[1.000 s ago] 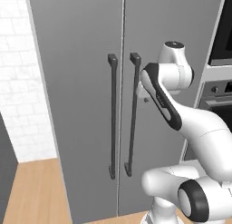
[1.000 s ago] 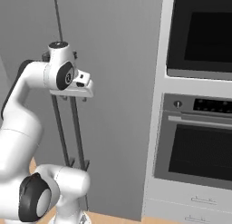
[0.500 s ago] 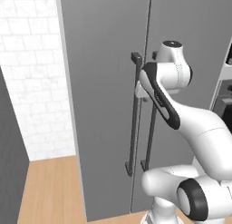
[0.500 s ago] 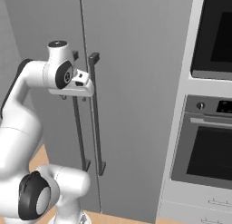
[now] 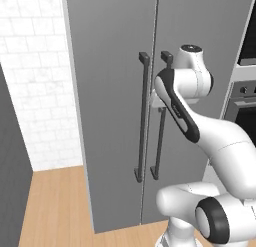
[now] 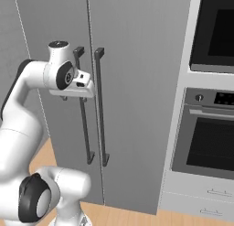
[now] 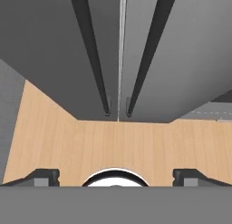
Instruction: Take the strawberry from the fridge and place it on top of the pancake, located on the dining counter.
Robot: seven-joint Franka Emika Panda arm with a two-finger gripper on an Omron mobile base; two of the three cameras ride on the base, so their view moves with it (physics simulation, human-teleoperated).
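Facing the closed fridge (image 5: 115, 91), the white arm held its tool (image 7: 116, 175) up near the upper part of the two long dark bar handles. Both grey doors were shut, the seam between them running straight down the hand view. The left handle (image 5: 141, 116) and the right handle (image 5: 161, 141) stood just either side of that seam, close together and parallel.

The tool stood wide, its two small dark fingertips (image 7: 43, 175) well apart at the bottom of the hand view and nothing between them. Along its line of sight the handles ran away from it toward their lower ends, with the seam roughly centred between the tips. From the right base view the hand (image 6: 77, 83) sat just in front of the left handle's upper stretch; whether it touched the bar could not be told.

Light wooden floor (image 7: 122, 146) lay below the doors. A white tiled wall (image 5: 35, 81) stood to the fridge's left, and a built-in oven (image 6: 205, 138) sat in the pale cabinet to its right, with a second dark oven window (image 6: 215, 28) above.
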